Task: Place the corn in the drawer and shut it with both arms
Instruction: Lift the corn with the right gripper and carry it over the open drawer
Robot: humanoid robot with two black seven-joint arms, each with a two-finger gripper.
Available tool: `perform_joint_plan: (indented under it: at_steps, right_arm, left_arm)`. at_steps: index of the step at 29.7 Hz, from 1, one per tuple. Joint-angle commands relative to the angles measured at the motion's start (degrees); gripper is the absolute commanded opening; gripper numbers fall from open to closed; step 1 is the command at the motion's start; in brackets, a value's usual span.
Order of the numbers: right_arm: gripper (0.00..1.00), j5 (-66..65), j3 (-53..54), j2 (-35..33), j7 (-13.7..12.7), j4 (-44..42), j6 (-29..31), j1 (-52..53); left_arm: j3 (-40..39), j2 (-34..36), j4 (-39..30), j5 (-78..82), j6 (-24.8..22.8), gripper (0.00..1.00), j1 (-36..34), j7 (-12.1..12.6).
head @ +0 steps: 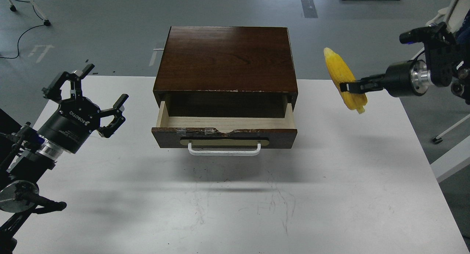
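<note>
The yellow corn [341, 75] hangs in the air to the right of the cabinet, held by my right gripper [349, 87], which is shut on its lower part. The drawer [224, 132] of the dark brown cabinet [226, 57] stands pulled open, its pale wood inside bare, its white bar handle [224, 150] facing me. My left gripper [91, 94] is open and holds nothing, raised over the table to the left of the drawer.
The white table [235, 202] carries the cabinet at its middle back. A grey floor with cables lies beyond. A white chair base [440, 22] stands at the far right, behind my right arm.
</note>
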Motion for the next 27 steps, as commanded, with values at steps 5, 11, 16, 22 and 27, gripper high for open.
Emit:
perform_joint_plan:
  at_steps: [5, 11, 16, 22, 27]
  right_arm:
    - [0.17, 0.15, -3.94, 10.55, 0.0, 5.24, -0.04, 12.31]
    - [0.17, -0.81, -6.42, 17.87, 0.0, 8.33, -0.3, 16.02]
    - [0.17, -6.25, -9.93, 22.87, 0.0, 9.47, -1.44, 18.3]
    - [0.18, -11.36, -13.01, 26.57, 0.0, 9.47, -5.31, 18.56]
    - [0.28, -11.45, -13.54, 28.85, 0.0, 9.38, -5.75, 19.36]
  left_arm:
    - [-0.17, 0.98, -0.28, -0.28, 0.0, 0.99, 0.0, -0.03]
    - [-0.52, 1.51, -0.28, -0.37, 0.0, 0.99, 0.09, -0.03]
    - [-0.52, 1.78, -0.28, -0.37, 0.0, 0.99, 0.09, -0.03]
    - [-0.52, 1.78, -0.28, -0.37, 0.0, 0.99, 0.18, -0.03]
    - [-0.61, 1.78, -0.28, -0.37, 0.0, 0.99, 0.18, -0.03]
